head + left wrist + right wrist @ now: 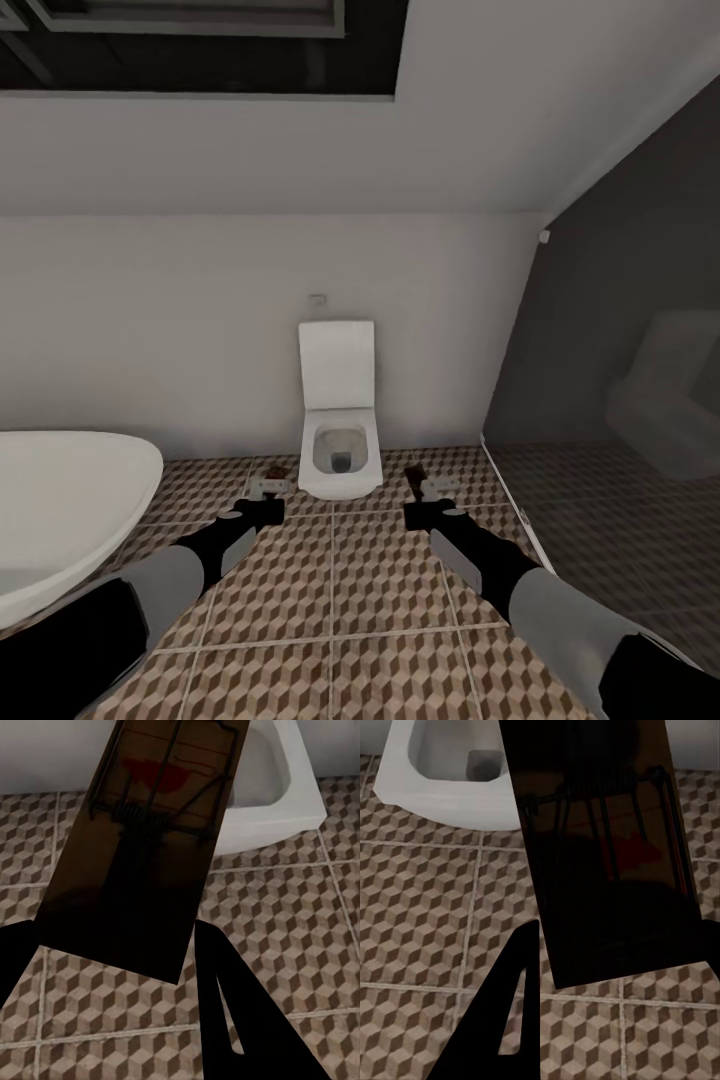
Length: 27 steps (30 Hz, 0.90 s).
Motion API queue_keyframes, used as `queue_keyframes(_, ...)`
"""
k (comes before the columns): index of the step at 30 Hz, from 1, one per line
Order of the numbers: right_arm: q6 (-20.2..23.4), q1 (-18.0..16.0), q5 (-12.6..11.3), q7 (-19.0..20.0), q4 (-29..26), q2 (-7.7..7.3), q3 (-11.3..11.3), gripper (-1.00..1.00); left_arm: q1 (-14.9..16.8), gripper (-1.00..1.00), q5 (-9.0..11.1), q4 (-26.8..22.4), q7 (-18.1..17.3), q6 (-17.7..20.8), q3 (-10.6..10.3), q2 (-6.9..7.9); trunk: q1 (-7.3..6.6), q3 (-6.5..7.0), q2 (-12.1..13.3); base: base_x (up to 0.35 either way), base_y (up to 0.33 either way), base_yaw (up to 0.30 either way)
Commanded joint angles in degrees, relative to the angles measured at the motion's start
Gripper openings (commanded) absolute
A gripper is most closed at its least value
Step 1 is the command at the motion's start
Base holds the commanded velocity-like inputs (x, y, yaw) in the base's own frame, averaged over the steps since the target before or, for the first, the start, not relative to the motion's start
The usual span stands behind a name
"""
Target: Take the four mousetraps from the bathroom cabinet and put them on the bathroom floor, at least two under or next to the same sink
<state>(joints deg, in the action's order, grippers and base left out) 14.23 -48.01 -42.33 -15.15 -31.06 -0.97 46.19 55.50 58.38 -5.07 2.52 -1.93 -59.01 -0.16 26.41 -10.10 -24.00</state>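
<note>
On your far left the tub (pixel 60 510) curves in beside the toilet (pixel 338 440), which stands dead ahead against the wall. Your left gripper (pixel 266 487) hangs just left of the toilet bowl, its fingers (pixel 225 1020) pinching a trap (pixel 154 832); the left wrist view shows the board standing out from the grip, wire and red spot facing the camera, above the floor (pixel 285 937).

Right of the toilet, your right gripper (pixel 437 487) is likewise clamped on a second trap (pixel 600 847), which reads very dark in its wrist view, with the toilet's front just beyond it. Farther right a dark glass wall (pixel 620 330) closes that side.

No sink shows from here, and that is the risk. Drop either trap now and it would lie by the toilet, not under or beside the sink, so that condition would likely go unmet. Both boards stick far out past the fingers, so a quick turn of the base could swing one into the toilet or the glass and twist it loose. The tub crowds your left arm as well.
</note>
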Motion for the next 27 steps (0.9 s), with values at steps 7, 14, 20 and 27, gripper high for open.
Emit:
queue_keyframes(7, 0.18, -0.09, -0.56, -0.58, -0.23, -0.31, 0.48, -1.0, -0.49, -1.0, 0.16, -0.15, 0.38, -0.09, -0.49, -0.09, 0.47, -0.48, -0.92, 0.0, 0.0, 0.0)
queue_keyframes(14, 0.18, -0.07, -0.57, -0.58, -0.23, -0.35, 0.47, -1.0, -0.63, -1.0, 0.16, -0.2, 0.38, -0.09, -0.49, -0.18, 2.01, -1.82, -3.73, 0.0, 0.0, 0.0)
queue_keyframes(20, 0.18, -0.08, -0.57, -0.58, -0.6, -0.34, 0.48, -1.0, -0.66, -1.0, 0.16, -0.2, 0.38, -0.09, -0.49, -0.19, 3.33, -3.17, -6.13, 0.0, 0.0, 0.0)
queue_keyframes(27, 0.18, -0.07, -0.57, -0.57, -0.65, -0.34, 0.48, -1.0, -0.77, -1.0, 0.16, -0.2, 0.38, -0.09, -0.49, -0.89, 4.87, -4.85, -8.94, 0.0, 0.0, 0.0)
